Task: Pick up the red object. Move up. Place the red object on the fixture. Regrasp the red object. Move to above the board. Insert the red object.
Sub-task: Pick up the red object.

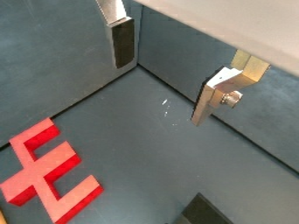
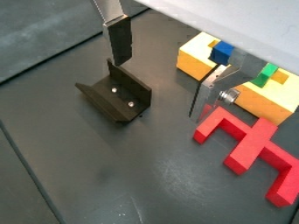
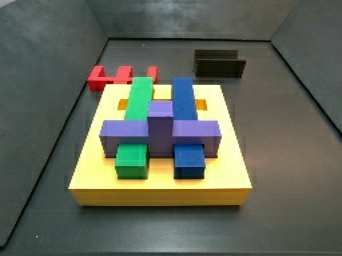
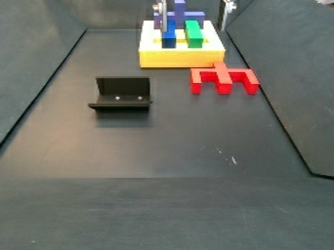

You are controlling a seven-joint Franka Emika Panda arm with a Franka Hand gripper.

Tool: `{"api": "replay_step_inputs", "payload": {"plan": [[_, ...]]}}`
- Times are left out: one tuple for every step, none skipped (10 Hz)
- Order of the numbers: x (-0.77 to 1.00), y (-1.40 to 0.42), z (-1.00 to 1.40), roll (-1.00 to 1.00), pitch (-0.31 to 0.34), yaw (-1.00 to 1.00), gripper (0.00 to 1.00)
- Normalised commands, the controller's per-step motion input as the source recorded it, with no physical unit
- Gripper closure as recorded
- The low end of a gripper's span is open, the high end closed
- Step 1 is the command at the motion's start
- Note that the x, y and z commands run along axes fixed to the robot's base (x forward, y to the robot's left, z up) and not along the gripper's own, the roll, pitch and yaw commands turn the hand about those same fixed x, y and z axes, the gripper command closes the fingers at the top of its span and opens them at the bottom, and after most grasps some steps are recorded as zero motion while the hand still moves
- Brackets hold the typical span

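On the dark floor of the walled enclosure, the red object (image 4: 224, 79) lies flat just beside the board (image 4: 182, 54), close to its near edge in that side view but not clearly touching it; its prongs point away from the board there, and in a side view (image 3: 122, 75) it shows behind the slab, near the left wall; the board is a thick yellow square carrying green (image 3: 136, 110), blue (image 3: 183, 108) and purple (image 3: 160, 127) blocks laid across its top; the fixture (image 4: 123, 95), a small black holder with a hollow front, stands well apart from the red object on the open floor, and in a side view (image 3: 221, 65) it sits short of the back of the enclosure; the pincer (image 2: 163, 74) hangs above the floor with its 2 silver fingers (image 2: 118, 39) spread wide and nothing between them; in a wrist view it hovers over the gap between the fixture (image 2: 117, 94) and the board (image 2: 239, 79), with the red object (image 2: 251, 144) lying off to one side beneath it; in a wrist view the red object (image 1: 49, 171) is likewise clear of the fingers (image 1: 121, 42), untouched on the floor.
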Motion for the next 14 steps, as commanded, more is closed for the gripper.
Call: {"api": "replay_step_inputs", "payload": {"plan": [[0.00,-0.04,0.00,0.00,0.000,0.00,0.00],[-0.04,-0.49,-0.17,0.00,-0.100,0.00,0.00],[-0.07,-0.81,-0.24,0.00,-0.123,0.03,0.00],[-0.13,-0.97,-0.29,0.00,-0.153,0.08,0.00],[-0.06,-0.92,-0.29,0.00,-0.133,0.11,0.00],[-0.14,-0.90,-0.36,0.00,-0.154,0.09,0.00],[-0.32,-0.83,-0.41,0.00,-0.234,0.12,0.00],[-0.49,-0.65,-0.61,0.09,-0.137,0.10,0.00],[-0.64,-0.44,-0.65,0.17,-0.140,0.03,0.00],[-0.61,-0.29,-0.79,0.17,-0.094,0.06,0.00],[-0.67,-0.25,-0.76,0.16,-0.109,0.03,0.00],[-0.78,-0.16,-0.68,0.13,-0.137,0.04,0.00],[-0.67,-0.24,-0.55,0.11,-0.140,0.03,0.00],[-0.28,-0.45,-0.50,0.16,-0.073,0.03,0.00]]}}
